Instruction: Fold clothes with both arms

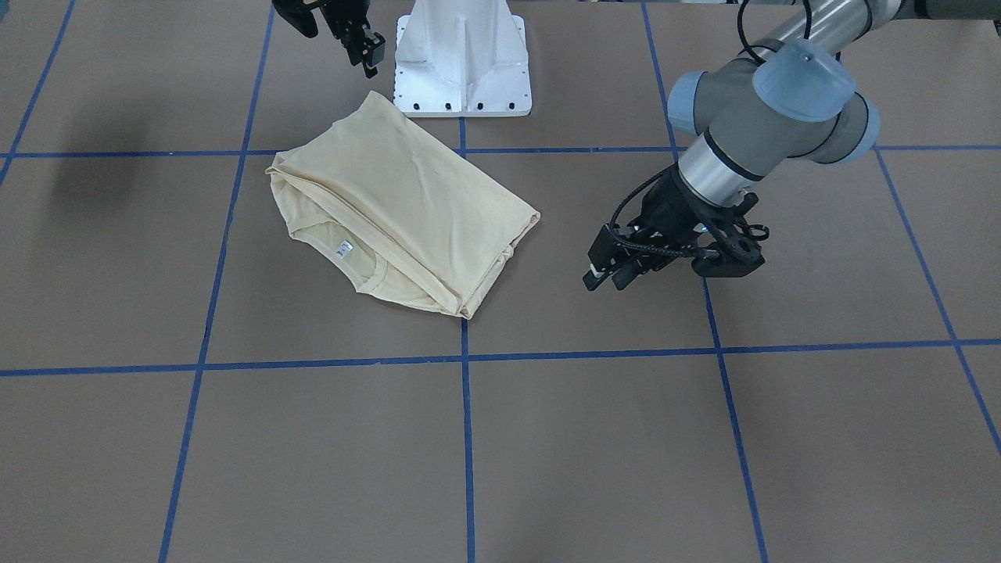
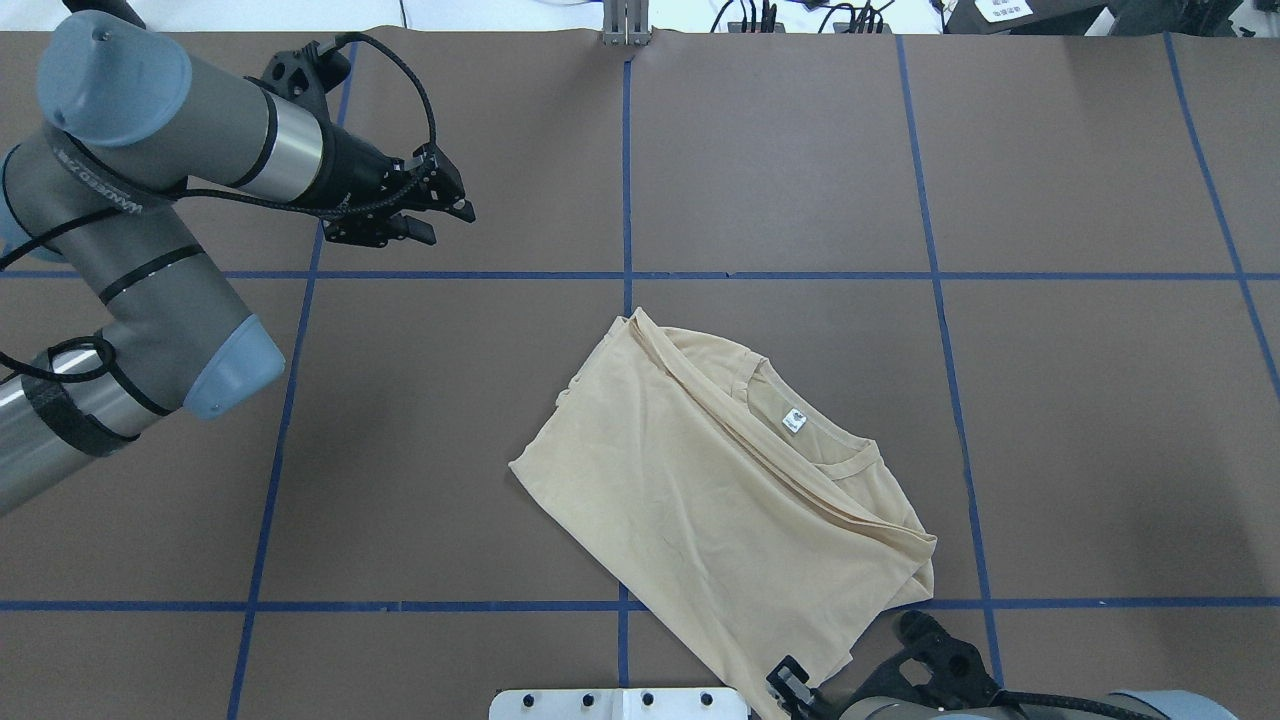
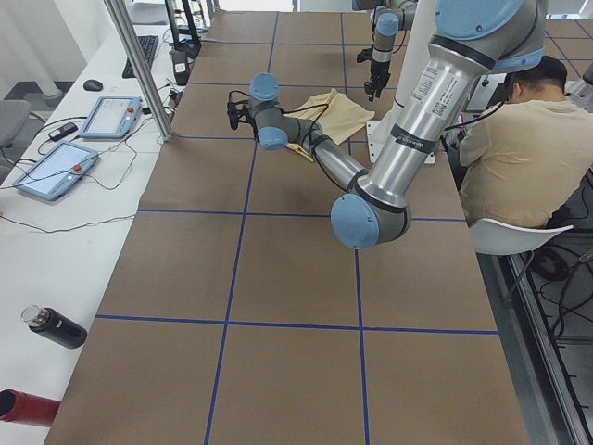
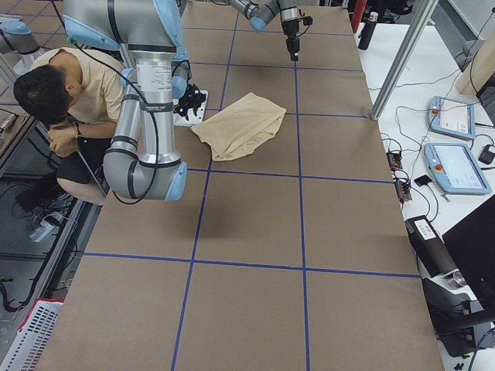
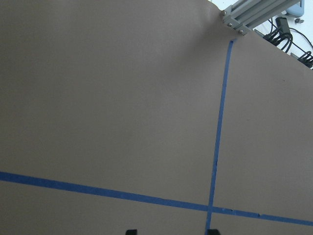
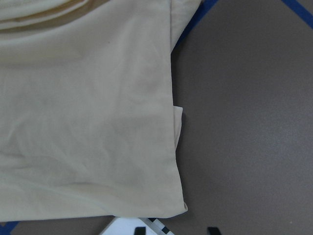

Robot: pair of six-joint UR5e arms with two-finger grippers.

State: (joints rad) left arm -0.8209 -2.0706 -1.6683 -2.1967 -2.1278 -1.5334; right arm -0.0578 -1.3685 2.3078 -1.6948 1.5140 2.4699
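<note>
Tabletop (image 2: 800, 150) in brown paper gridded with blue tape (image 2: 628, 180), teach pendants (image 4: 456, 166) alongside, left gripper (image 2: 450, 224) parted, far from white pedestal base (image 1: 461, 62), folded shirt (image 2: 700, 500) just beside base, long axis diagonal, collar (image 2: 850, 462) facing away, right gripper (image 1: 371, 56) parted beside base.

Front-facing view. Folded shirt (image 1: 407, 211) takes up the area left of centre. Table (image 1: 704, 453) bare across the whole lower half and the far left. Upper right: left arm (image 1: 774, 102) blocks. The left gripper (image 1: 606, 274) hangs right of the shirt, a clear strip of table between them. Top centre: white pedestal base (image 1: 461, 62) just beside the shirt's top corner. Right gripper (image 1: 367, 55) crowds the gap on the base's left.
</note>
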